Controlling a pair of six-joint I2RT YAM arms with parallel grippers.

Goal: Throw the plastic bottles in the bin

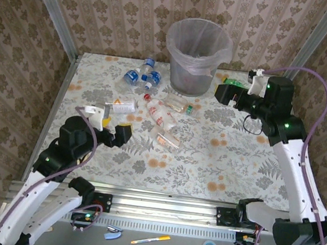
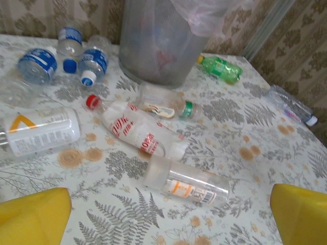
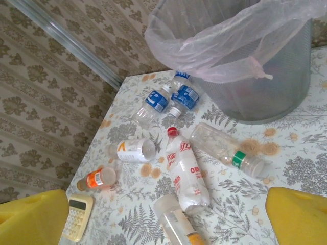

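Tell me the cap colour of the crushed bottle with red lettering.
Red; the cap shows best in the left wrist view.

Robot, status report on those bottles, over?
Left claw open, empty; right claw open, empty. Plastic bottles scattered on table before bin. Calculator lying among them.

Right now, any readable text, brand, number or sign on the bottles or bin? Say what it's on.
No word or number reads cleanly.
Crushed clear plastic bottle with red cap: red lettering, blurred.
White-labelled clear bottle: orange chevron mark; small print unreadable.
Clear bottle with orange-and-white label: barcode, digits too small.
Blue-labelled clear bottles: print unreadable.
Translucent grey round bin: no markings visible.
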